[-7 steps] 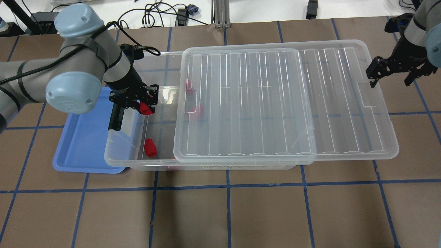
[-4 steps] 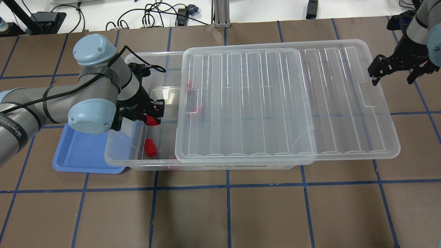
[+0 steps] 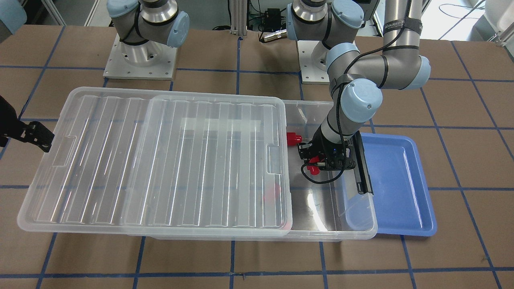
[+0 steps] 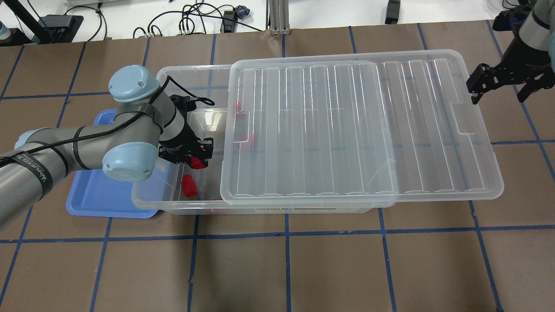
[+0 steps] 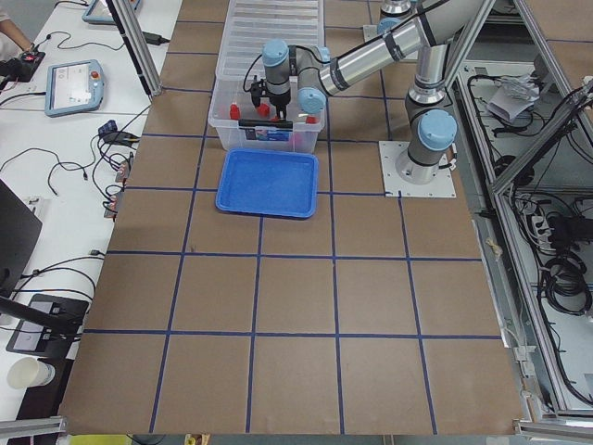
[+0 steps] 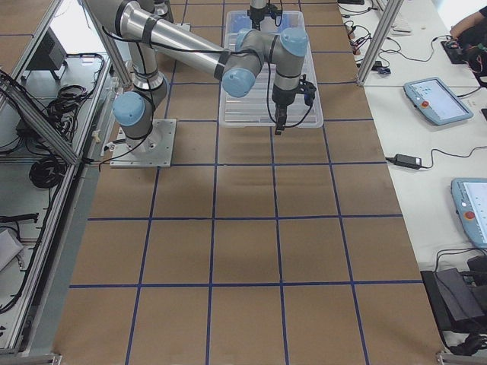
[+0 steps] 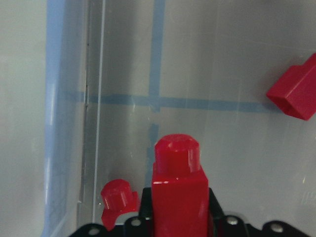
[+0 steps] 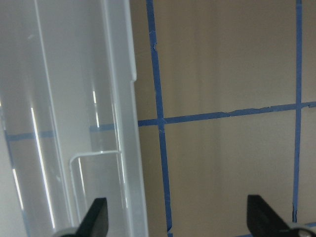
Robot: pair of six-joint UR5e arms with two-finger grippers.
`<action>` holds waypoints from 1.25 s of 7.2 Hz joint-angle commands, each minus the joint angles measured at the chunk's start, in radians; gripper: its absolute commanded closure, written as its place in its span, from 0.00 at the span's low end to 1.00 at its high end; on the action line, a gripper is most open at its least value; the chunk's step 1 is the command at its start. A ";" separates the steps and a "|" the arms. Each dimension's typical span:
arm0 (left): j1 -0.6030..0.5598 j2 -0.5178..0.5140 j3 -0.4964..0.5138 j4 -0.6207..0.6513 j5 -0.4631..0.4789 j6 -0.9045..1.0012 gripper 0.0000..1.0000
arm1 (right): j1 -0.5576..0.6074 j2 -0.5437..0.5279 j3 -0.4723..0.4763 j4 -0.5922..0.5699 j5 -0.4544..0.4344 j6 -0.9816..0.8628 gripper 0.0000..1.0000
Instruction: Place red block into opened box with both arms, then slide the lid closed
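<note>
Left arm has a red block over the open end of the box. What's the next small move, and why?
Probably lower the left gripper slightly and open it. It is shut on the red block, which hangs over the uncovered end of the box, above a floor with other red pieces on it and clear of the lid edge, so a release should land it inside.

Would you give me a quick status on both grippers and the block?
Left gripper shut on red block, above the half-open box. Right gripper open, by the lid. Nothing blocking.

Black strap (image 4: 31, 166) on the left arm (image 4: 82, 145): apparently "WANEED", rest unclear.
</note>
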 commanded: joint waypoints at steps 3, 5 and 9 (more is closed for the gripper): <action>-0.001 -0.043 -0.014 0.046 -0.001 -0.002 0.85 | 0.010 -0.107 -0.075 0.247 0.065 0.102 0.00; -0.001 -0.052 -0.015 0.051 0.002 -0.001 0.10 | 0.042 -0.129 -0.147 0.328 0.073 0.148 0.00; -0.007 0.032 0.092 -0.033 0.004 0.003 0.00 | 0.166 -0.135 -0.172 0.373 0.108 0.231 0.00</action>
